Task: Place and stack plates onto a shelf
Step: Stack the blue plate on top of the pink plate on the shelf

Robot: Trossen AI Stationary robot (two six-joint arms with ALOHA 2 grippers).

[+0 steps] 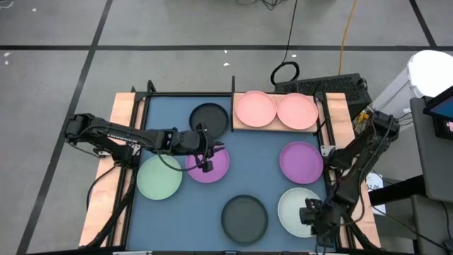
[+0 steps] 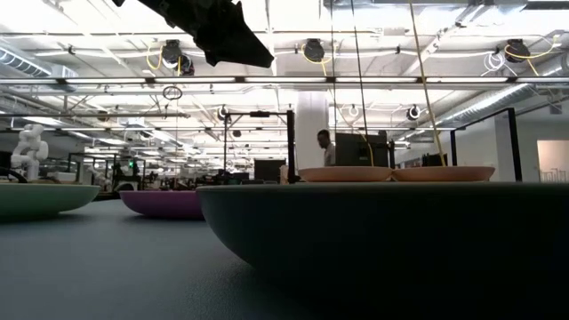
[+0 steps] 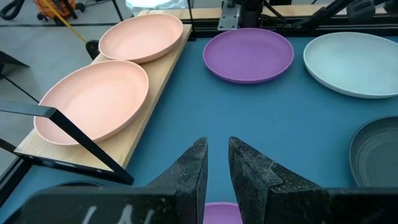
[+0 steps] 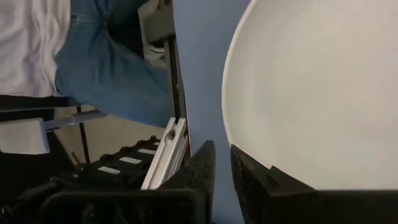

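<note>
1. Black plate (image 2: 382, 236) sits closest to the low camera, filling the foreground; same plate at front centre of the blue mat (image 1: 272, 152) in the high view (image 1: 244, 217)
2. Second black plate (image 1: 209, 117) at the mat's back, just left of the shelf
3. Shelf (image 1: 238, 124), the light wooden board, lies along the back right edge of the mat; two pink plates (image 1: 255, 108) (image 1: 297, 111) sit on it side by side, rims touching or nearly so, neither stacked
4. Purple plates: one left of centre (image 1: 219, 170) under the left gripper, one on the right (image 1: 301, 161), well apart
5. Pale green plate: at the left (image 1: 158, 176) with its rim against the left purple plate; white plate: front right (image 1: 294, 209)
6. Left gripper (image 1: 207, 164) is over the left purple plate; fingers (image 3: 189, 174) show a narrow gap, nothing seen between them; they do not touch the plate
7. Right gripper (image 1: 311, 212) is at the front right white plate's edge; its fingers (image 4: 202, 165) stand narrowly apart right at the rim; can't tell if they grip it
8. Person's jeans (image 4: 106, 68) show beyond the table in the right wrist view
</note>
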